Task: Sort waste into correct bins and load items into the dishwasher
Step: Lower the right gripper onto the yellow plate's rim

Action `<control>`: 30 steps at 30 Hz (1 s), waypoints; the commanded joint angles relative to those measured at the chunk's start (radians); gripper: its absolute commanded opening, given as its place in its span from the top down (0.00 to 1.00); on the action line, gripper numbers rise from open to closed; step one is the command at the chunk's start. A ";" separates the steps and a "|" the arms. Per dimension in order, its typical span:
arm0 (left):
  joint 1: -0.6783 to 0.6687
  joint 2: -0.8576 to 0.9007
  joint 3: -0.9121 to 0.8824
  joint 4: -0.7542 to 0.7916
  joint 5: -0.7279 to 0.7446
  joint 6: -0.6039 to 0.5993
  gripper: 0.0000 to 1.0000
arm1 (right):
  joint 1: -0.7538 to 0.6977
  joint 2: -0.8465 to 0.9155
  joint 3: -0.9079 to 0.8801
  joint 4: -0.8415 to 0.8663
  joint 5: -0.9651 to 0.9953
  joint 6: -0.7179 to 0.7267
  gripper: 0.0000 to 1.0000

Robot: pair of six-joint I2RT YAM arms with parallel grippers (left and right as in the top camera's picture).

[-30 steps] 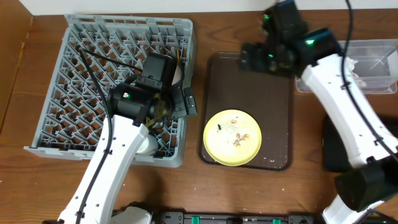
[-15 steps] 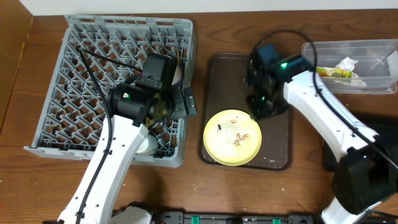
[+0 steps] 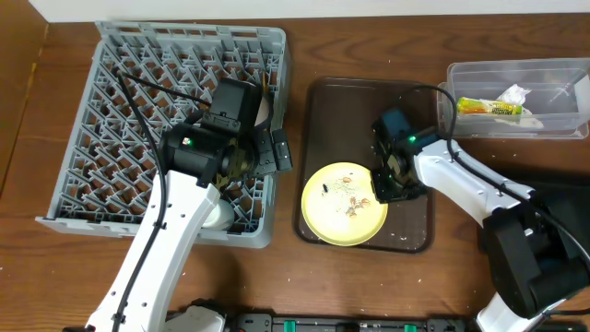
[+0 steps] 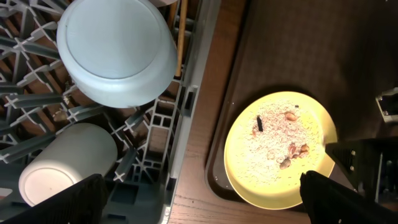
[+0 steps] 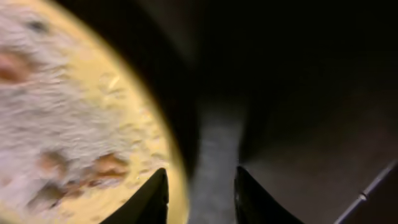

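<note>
A round yellow plate with pale crumbs lies on the dark brown tray. My right gripper is low at the plate's right rim. Its jaws are narrowed and straddle the edge, one finger over the plate and one over the tray, and a gap still shows beside the rim. My left gripper hangs wide open over the right edge of the grey dishwasher rack, holding nothing. In the rack lie an upturned light blue bowl, a white cup and chopsticks.
The clear tub at the back right holds the green-and-yellow wrapper and the white tissue. A black bin lies at the right, mostly hidden behind my right arm. Bare wooden table shows in front of the tray.
My right arm swung from the tub down to the plate's right rim, and its jaws narrowed around the edge. The left arm has not moved.
</note>
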 commanded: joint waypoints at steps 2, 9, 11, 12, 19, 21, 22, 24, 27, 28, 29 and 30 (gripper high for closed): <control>0.000 -0.001 0.003 -0.003 -0.012 -0.001 0.00 | 0.008 -0.009 -0.016 0.000 0.109 0.090 0.76; 0.000 -0.001 0.003 -0.003 -0.012 -0.001 0.00 | -0.104 -0.009 0.122 -0.105 0.219 0.073 0.68; 0.000 -0.001 0.003 -0.003 -0.012 -0.001 0.00 | -0.132 -0.009 0.164 -0.124 0.214 0.032 0.66; 0.000 -0.001 0.003 -0.003 -0.012 -0.001 0.00 | -0.145 -0.009 0.186 -0.137 0.218 0.024 0.65; 0.000 -0.001 0.003 -0.003 -0.012 -0.001 0.00 | -0.164 -0.009 0.335 -0.240 -0.046 -0.088 0.68; 0.000 -0.001 0.003 -0.003 -0.012 -0.001 0.00 | -0.120 -0.009 0.349 -0.224 -0.389 -0.292 0.64; 0.000 -0.001 0.002 -0.003 -0.012 -0.001 0.00 | -0.095 -0.009 0.349 -0.220 -0.436 -0.323 0.62; 0.000 -0.001 0.002 -0.003 -0.012 -0.001 0.00 | -0.038 -0.009 0.349 -0.217 -0.401 -0.320 0.62; 0.000 -0.001 0.002 -0.003 -0.012 -0.001 0.00 | 0.096 -0.009 0.341 -0.215 -0.187 -0.166 0.64; 0.000 -0.001 0.002 -0.003 -0.012 -0.001 0.00 | 0.149 -0.009 0.330 -0.208 -0.103 -0.088 0.65; 0.000 -0.001 0.002 -0.003 -0.012 -0.001 0.00 | 0.216 -0.009 0.312 -0.194 0.003 -0.009 0.65; 0.000 -0.001 0.003 -0.003 -0.012 -0.001 0.00 | 0.246 -0.009 0.302 -0.185 0.057 0.024 0.65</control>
